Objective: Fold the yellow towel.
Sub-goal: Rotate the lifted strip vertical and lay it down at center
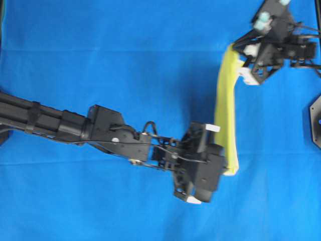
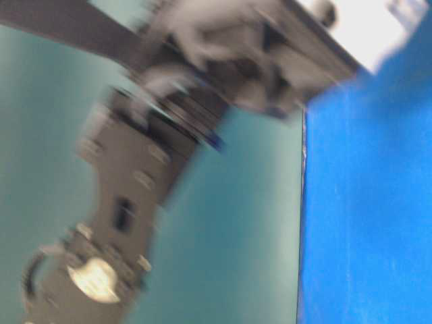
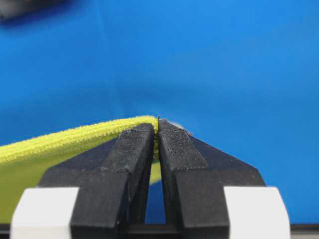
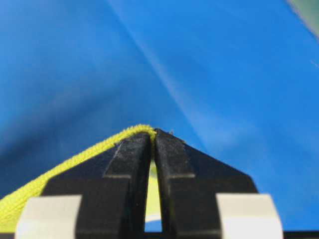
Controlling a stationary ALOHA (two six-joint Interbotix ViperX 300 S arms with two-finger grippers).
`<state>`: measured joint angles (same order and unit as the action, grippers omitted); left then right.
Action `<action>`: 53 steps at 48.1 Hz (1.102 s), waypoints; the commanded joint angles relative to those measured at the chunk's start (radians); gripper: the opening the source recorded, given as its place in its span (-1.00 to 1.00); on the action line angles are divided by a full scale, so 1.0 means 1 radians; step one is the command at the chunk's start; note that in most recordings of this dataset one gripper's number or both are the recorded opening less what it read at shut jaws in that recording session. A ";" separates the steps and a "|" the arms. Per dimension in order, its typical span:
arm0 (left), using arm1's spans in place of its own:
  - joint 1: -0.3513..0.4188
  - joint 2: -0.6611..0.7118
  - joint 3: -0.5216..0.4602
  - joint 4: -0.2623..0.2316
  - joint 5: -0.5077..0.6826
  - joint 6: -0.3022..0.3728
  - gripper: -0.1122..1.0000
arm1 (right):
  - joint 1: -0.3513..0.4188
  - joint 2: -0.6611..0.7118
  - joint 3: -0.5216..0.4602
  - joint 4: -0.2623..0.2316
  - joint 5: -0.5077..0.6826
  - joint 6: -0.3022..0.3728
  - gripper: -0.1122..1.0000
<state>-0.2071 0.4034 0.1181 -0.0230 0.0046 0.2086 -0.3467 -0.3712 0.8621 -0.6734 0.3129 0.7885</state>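
Observation:
The yellow towel (image 1: 225,108) hangs as a narrow strip stretched between my two grippers above the blue cloth. My left gripper (image 1: 231,161) is shut on its near end. In the left wrist view the towel's edge (image 3: 75,142) runs off to the left from the closed left gripper (image 3: 157,130). My right gripper (image 1: 235,56) is shut on the far end. In the right wrist view the right gripper (image 4: 153,135) pinches the hem (image 4: 75,162), which trails down to the left. The table-level view shows only a blurred arm, no towel.
The large blue cloth (image 1: 125,65) covers the whole table. A black fixture (image 1: 315,120) sits at the right edge. The left arm (image 1: 60,123) reaches across from the left. In the table-level view a blurred arm (image 2: 135,182) fills the left half.

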 commanded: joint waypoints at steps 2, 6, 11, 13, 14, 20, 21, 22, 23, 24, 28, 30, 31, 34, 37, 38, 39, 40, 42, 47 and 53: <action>-0.044 -0.078 0.071 -0.005 -0.034 -0.003 -0.74 | -0.026 0.104 -0.087 -0.011 -0.094 0.000 -0.72; -0.058 -0.106 0.141 -0.005 -0.064 -0.015 -0.74 | -0.026 0.183 -0.135 -0.011 -0.138 0.000 -0.72; -0.071 -0.138 0.222 -0.006 -0.098 -0.043 -0.74 | -0.026 0.268 -0.190 -0.011 -0.181 -0.002 -0.72; -0.072 -0.150 0.259 -0.005 -0.103 -0.060 -0.74 | -0.026 0.296 -0.213 -0.011 -0.192 -0.002 -0.72; -0.072 -0.156 0.272 -0.006 -0.101 -0.066 -0.74 | -0.025 0.308 -0.222 -0.011 -0.196 -0.002 -0.72; -0.074 -0.181 0.337 -0.005 -0.101 -0.106 -0.74 | -0.021 0.360 -0.265 -0.011 -0.202 -0.005 -0.72; -0.074 -0.186 0.344 -0.006 -0.101 -0.112 -0.74 | -0.021 0.365 -0.268 -0.012 -0.202 -0.005 -0.72; -0.074 -0.187 0.353 -0.006 -0.101 -0.115 -0.74 | -0.021 0.368 -0.273 -0.012 -0.202 -0.005 -0.72; -0.074 -0.192 0.360 -0.006 -0.101 -0.118 -0.74 | -0.021 0.371 -0.273 -0.012 -0.204 -0.005 -0.72; -0.074 -0.193 0.367 -0.005 -0.101 -0.118 -0.74 | -0.020 0.373 -0.275 -0.012 -0.202 -0.006 -0.72; -0.074 -0.201 0.382 -0.005 -0.101 -0.117 -0.74 | -0.020 0.374 -0.272 -0.012 -0.204 -0.005 -0.72; -0.072 -0.201 0.383 -0.005 -0.101 -0.117 -0.74 | -0.021 0.374 -0.270 -0.012 -0.204 -0.006 -0.72; -0.072 -0.201 0.383 -0.005 -0.101 -0.117 -0.74 | -0.020 0.374 -0.268 -0.012 -0.204 -0.008 -0.72; -0.069 -0.199 0.380 -0.006 -0.101 -0.112 -0.74 | -0.020 0.373 -0.267 -0.012 -0.207 -0.009 -0.72; -0.064 -0.198 0.377 -0.006 -0.101 -0.107 -0.74 | -0.017 0.374 -0.267 -0.012 -0.210 -0.012 -0.72; -0.061 -0.196 0.376 -0.005 -0.101 -0.107 -0.74 | -0.017 0.374 -0.267 -0.012 -0.212 -0.014 -0.72; -0.060 -0.195 0.376 -0.005 -0.101 -0.106 -0.74 | -0.017 0.374 -0.265 -0.012 -0.212 -0.014 -0.72; -0.057 -0.193 0.376 -0.006 -0.101 -0.107 -0.73 | -0.017 0.374 -0.265 -0.012 -0.212 -0.014 -0.72; -0.051 -0.192 0.376 -0.005 -0.101 -0.107 -0.73 | -0.017 0.374 -0.265 -0.012 -0.212 -0.014 -0.71; -0.037 -0.193 0.379 -0.006 -0.100 -0.121 -0.73 | -0.017 0.376 -0.265 -0.012 -0.206 -0.014 -0.71; -0.035 -0.198 0.382 -0.005 -0.095 -0.121 -0.40 | -0.017 0.376 -0.264 -0.014 -0.181 -0.011 -0.42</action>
<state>-0.2347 0.2347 0.5093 -0.0276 -0.0874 0.0859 -0.3528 0.0184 0.6151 -0.6826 0.1197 0.7762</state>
